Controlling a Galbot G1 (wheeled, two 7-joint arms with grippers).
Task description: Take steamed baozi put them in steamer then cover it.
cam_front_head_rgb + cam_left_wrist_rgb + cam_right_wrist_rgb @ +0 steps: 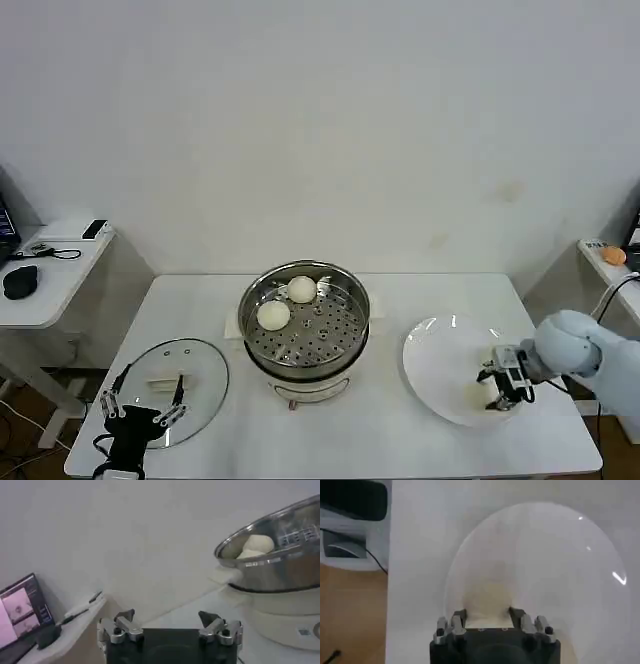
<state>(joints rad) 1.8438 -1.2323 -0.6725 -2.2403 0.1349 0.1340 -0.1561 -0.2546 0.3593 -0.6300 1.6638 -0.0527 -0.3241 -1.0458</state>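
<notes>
The steel steamer (330, 338) stands mid-table with two steamed baozi (302, 289) (273, 315) on its perforated tray; the left wrist view shows its wall (285, 565) and those buns (257, 545). On the white plate (440, 360) at the right, my right gripper (505, 388) is low and shut on a third cream baozi (487, 595), with a finger pressed against each side of it. The glass cover (195, 365) lies flat at the table's left. My left gripper (143, 405) hangs open over the cover's near edge with nothing between its fingers (125, 616).
A low white side table (60, 280) with a black mouse (20, 282) and a phone stands at the left, and a laptop screen (22, 612) shows there. A shelf (610, 262) is at the far right. The table's front edge runs just below both grippers.
</notes>
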